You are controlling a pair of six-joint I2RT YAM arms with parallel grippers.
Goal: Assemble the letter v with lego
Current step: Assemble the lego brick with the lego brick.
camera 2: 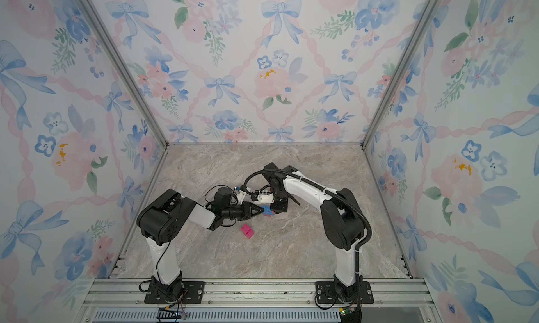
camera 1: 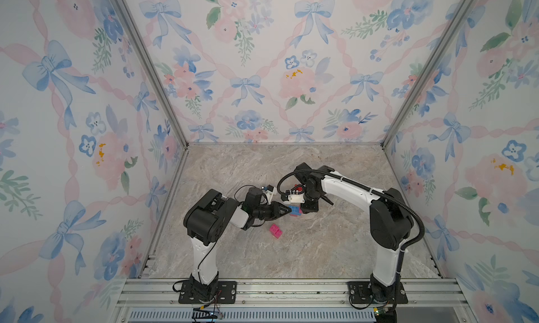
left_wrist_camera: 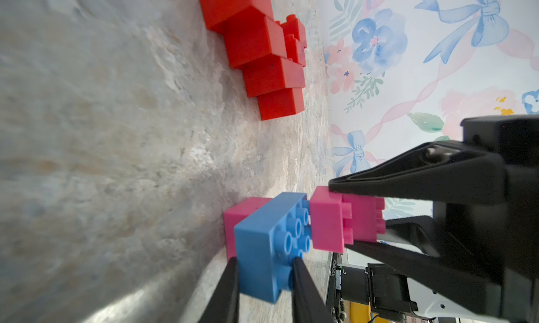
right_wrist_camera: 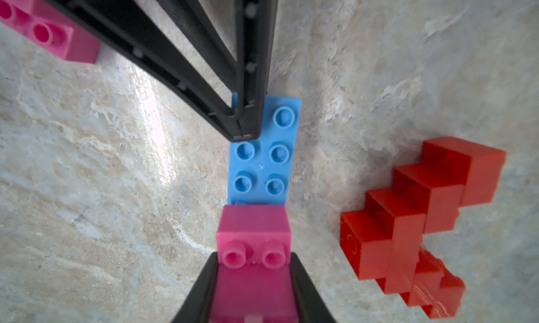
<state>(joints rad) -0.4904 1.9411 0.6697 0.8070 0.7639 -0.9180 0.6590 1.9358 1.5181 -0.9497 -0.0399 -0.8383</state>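
My left gripper (left_wrist_camera: 265,262) is shut on one end of the long blue lego brick (left_wrist_camera: 262,242), which is held low over the table in both top views (camera 1: 295,210) (camera 2: 267,211). A pink brick (left_wrist_camera: 237,219) sits under the blue one, against the table. My right gripper (right_wrist_camera: 252,260) is shut on a stepped pair of pink bricks (right_wrist_camera: 253,228), pressed at the blue brick's (right_wrist_camera: 262,167) other end. A red staircase of several bricks (right_wrist_camera: 414,219) lies beside them, mostly hidden behind the right wrist in a top view (camera 1: 298,188).
A loose pair of joined pink bricks (camera 1: 275,230) (camera 2: 247,230) lies on the marble table just in front of the grippers. Flowered walls close in the back and both sides. An aluminium rail (camera 1: 291,289) with the arm bases runs along the front.
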